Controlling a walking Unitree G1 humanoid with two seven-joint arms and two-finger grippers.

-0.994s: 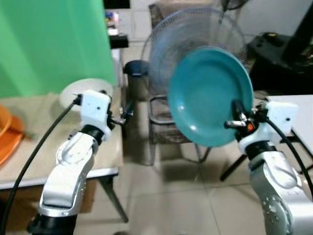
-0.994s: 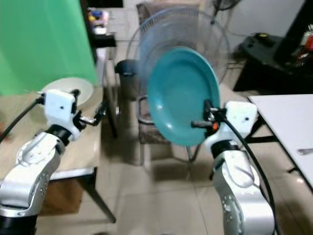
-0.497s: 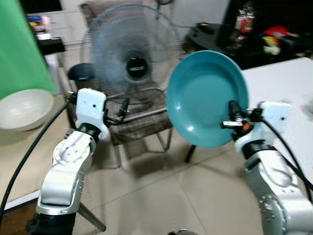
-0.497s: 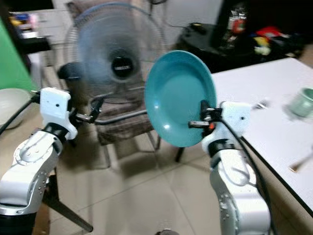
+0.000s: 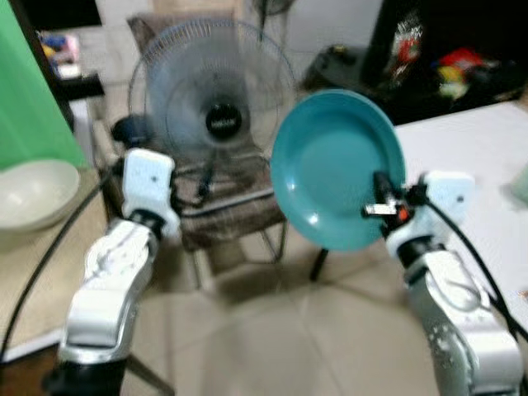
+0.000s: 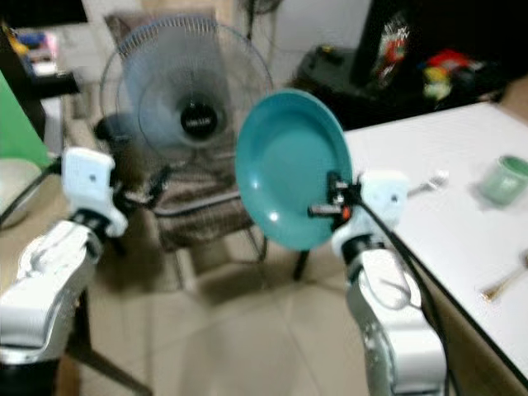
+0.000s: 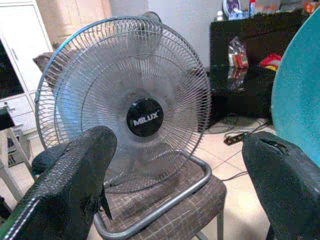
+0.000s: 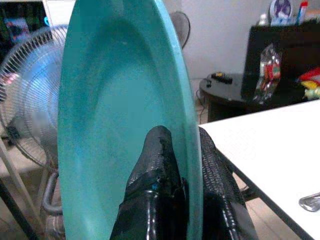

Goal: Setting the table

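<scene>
A large teal plate (image 5: 330, 165) stands on edge in the air between two tables. My right gripper (image 5: 381, 198) is shut on the plate's lower right rim. In the right wrist view its two black fingers (image 8: 157, 165) pinch the rim from both sides. To the right stands the white table (image 6: 462, 198), carrying a green cup (image 6: 503, 177), a fork (image 6: 429, 183) and a gold spoon (image 6: 505, 283). My left gripper (image 5: 202, 181) is raised at the left and open, with nothing between its fingers (image 7: 80, 185).
A standing fan (image 5: 214, 107) sits on a chair (image 5: 239, 216) straight ahead, between the tables. A white bowl (image 5: 33, 194) rests on the beige table at the left, beside a green screen (image 5: 37, 91). Tiled floor lies below my arms.
The whole view has swung to the right, from the beige table toward the white one. The plate stays in my right gripper; both arms keep their pose.
</scene>
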